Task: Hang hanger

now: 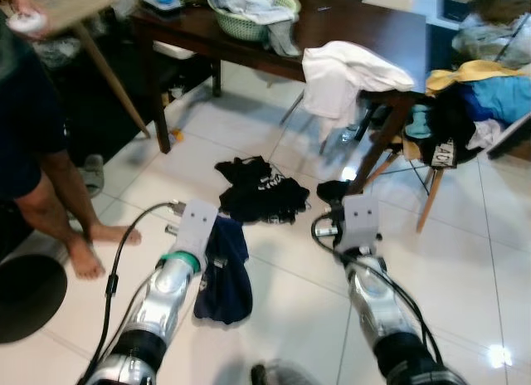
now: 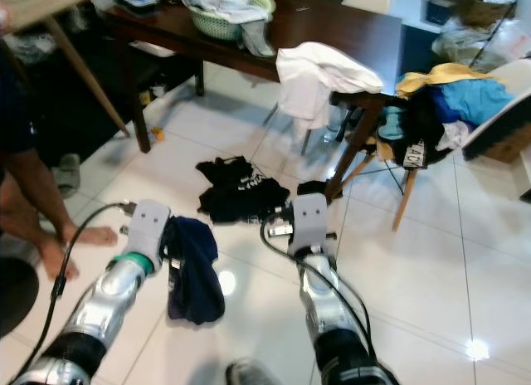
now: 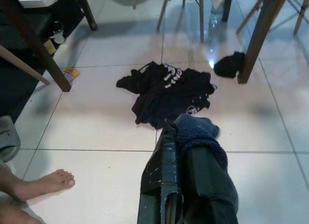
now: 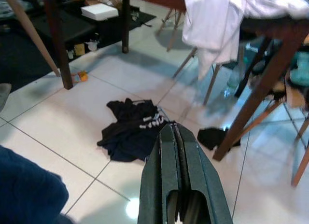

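Note:
My left gripper (image 3: pixel 175 132) is shut on a navy blue garment (image 1: pixel 224 273), which hangs from it just above the white tiled floor. The cloth bunches over one finger (image 3: pixel 205 166) in the left wrist view. My right gripper (image 4: pixel 174 130) is held out beside it, fingers pressed together with nothing between them. Ahead of both lies a crumpled black garment with white print (image 1: pixel 259 190) on the floor. A white shirt (image 1: pixel 344 74) is draped over the corner of the dark wooden table (image 1: pixel 373 32).
A person stands at the left, bare feet (image 1: pixel 91 248) on the tiles. A green basket of laundry (image 1: pixel 249 20) stands on the table. A chair piled with clothes (image 1: pixel 473 103) is at the right. A small black cloth (image 1: pixel 332 188) lies by the table leg (image 1: pixel 386 140).

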### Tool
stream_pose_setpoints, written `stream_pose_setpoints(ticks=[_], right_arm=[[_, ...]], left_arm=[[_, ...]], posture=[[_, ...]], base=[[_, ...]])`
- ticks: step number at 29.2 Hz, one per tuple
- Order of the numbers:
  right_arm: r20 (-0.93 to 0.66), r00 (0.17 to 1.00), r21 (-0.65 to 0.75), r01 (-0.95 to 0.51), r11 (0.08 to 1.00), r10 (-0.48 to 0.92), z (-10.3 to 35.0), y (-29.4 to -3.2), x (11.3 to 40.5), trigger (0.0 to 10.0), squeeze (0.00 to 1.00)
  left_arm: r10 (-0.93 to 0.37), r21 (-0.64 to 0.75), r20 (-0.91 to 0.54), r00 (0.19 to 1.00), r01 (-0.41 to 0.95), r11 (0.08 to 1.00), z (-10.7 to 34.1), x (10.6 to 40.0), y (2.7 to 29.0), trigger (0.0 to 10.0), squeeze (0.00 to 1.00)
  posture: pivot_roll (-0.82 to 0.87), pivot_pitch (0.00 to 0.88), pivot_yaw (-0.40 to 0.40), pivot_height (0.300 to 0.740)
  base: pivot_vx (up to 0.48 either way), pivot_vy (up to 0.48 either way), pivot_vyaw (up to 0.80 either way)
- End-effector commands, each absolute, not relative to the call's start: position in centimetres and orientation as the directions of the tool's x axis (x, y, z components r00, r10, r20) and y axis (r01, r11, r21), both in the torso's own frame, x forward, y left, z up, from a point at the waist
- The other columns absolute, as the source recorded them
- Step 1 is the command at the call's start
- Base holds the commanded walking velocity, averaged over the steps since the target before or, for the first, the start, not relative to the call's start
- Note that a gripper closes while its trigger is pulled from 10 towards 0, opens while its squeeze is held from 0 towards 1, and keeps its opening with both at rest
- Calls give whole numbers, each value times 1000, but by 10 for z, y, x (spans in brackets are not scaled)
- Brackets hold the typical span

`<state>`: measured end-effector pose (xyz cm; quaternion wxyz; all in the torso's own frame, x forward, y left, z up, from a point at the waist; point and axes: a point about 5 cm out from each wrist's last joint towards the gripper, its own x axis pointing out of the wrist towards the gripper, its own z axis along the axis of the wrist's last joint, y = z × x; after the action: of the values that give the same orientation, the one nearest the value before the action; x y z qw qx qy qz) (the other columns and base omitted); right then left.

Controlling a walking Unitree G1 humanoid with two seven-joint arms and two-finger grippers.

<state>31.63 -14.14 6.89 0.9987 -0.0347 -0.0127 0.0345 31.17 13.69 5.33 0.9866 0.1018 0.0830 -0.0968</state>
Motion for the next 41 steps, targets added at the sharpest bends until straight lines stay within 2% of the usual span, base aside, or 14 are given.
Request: stream_pose_setpoints(ticks=[1, 9, 25, 30, 41], right_arm=[[7, 998, -69, -54, 996, 55, 66, -146, 314, 10000, 0], [50, 997, -61, -57, 997, 60, 78, -144, 320, 10000, 0], [80, 995, -53, -62, 997, 66, 88, -141, 324, 10000, 0], [81, 994, -64, -62, 996, 67, 88, -141, 324, 10000, 0], [90, 993, -86, -70, 994, 78, 88, -141, 322, 10000, 0]], left_arm=[[-183, 175, -171, 968, 212, 961, 56, 312, 133, 10000, 0], [-185, 135, -92, 978, 197, 971, 75, 319, 129, 10000, 0], [-148, 152, -71, 986, 157, 976, 81, 322, 132, 10000, 0], [-144, 168, -70, 987, 154, 974, 81, 322, 133, 10000, 0], [-134, 168, -78, 988, 145, 975, 80, 322, 134, 10000, 0]], posture=[[-48, 15, 26, 740], [-46, 16, 22, 740], [-40, 27, 14, 740], [-40, 27, 14, 740], [-41, 20, 10, 740]], base=[[0, 0, -800], [0, 0, -800], [0, 0, -800], [350, 0, -800], [427, 0, 0]])
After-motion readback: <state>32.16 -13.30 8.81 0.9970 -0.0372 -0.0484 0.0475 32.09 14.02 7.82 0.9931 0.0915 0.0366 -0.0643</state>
